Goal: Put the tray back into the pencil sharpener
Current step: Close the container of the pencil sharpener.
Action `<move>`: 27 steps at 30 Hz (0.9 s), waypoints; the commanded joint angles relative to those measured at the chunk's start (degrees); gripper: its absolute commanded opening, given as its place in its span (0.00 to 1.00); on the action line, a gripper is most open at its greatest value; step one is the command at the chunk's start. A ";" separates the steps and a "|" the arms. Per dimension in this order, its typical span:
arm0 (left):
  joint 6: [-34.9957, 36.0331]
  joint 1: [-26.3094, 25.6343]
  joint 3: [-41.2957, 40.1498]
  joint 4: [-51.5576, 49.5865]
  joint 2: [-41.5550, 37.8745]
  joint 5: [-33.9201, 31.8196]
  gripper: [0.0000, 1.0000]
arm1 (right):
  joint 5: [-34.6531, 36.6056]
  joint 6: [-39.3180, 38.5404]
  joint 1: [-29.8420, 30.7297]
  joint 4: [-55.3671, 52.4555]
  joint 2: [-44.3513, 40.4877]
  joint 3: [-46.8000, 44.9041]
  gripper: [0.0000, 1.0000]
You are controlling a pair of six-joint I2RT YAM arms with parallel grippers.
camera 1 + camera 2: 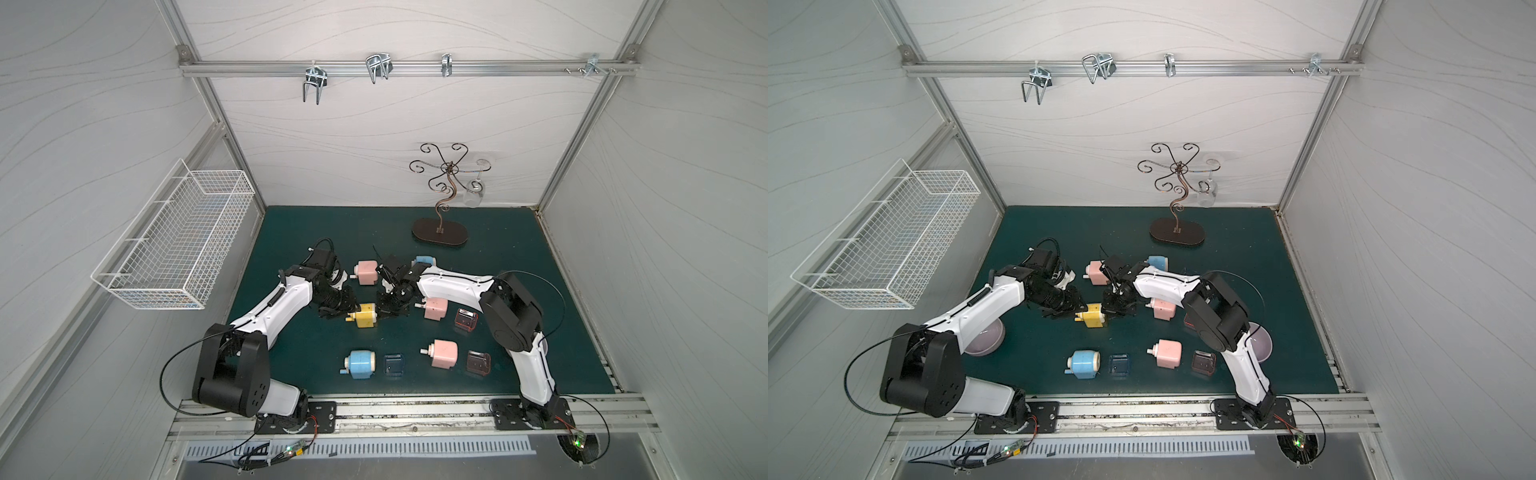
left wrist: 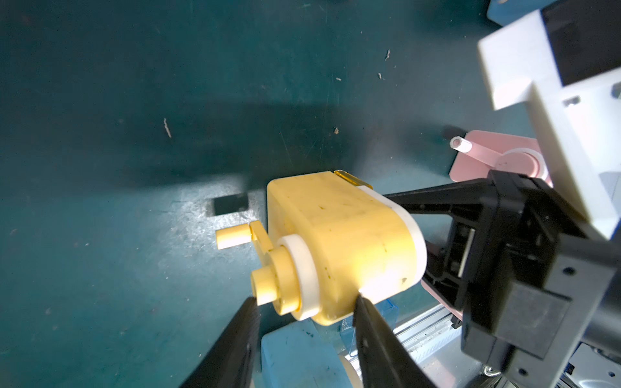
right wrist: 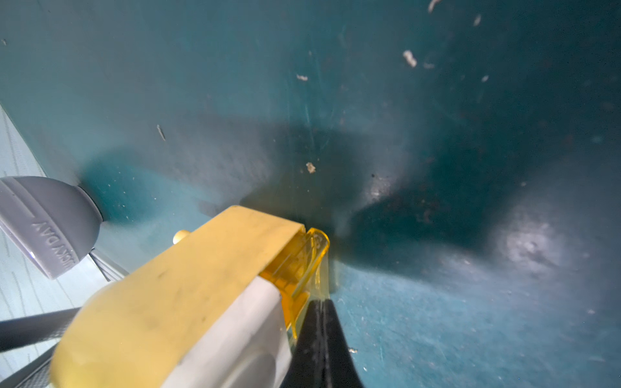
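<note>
The yellow pencil sharpener sits in the middle of the green tabletop, its crank pointing toward the left arm's side. The left arm rises from its front base to a high elbow, and its white forearm slopes down and inward to the sharpener. The left tool pinches the sharpener's crank end, one black finger by the crank hub and the other against the body's lower corner.

The right arm is folded at a high elbow. Its forearm reaches across toward the middle and its wrist is bent downward. The right tool has its fingers pressed together, their tips touching the outer edge of the yellow tray.

The translucent tray is partly inside the sharpener's end opposite the crank, and a short part of it sticks out past the body. Other pink and blue sharpeners and loose trays lie around on the tabletop, apart from both tools
</note>
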 commanded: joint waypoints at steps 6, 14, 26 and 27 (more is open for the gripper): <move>0.88 -0.31 -1.06 -1.96 3.13 -3.68 0.49 | -3.92 1.58 2.01 4.24 0.55 1.89 0.00; 0.87 -0.49 -1.11 -2.05 2.93 -3.73 0.49 | -4.20 2.05 2.54 5.01 0.08 2.21 0.00; 0.82 -0.58 -0.94 -1.94 2.69 -3.95 0.50 | 6.62 -0.22 2.13 -3.48 -5.49 -0.28 0.02; 0.83 -0.60 -0.95 -2.05 2.60 -3.91 0.51 | 7.15 -0.24 2.18 -3.56 -5.99 -0.64 0.04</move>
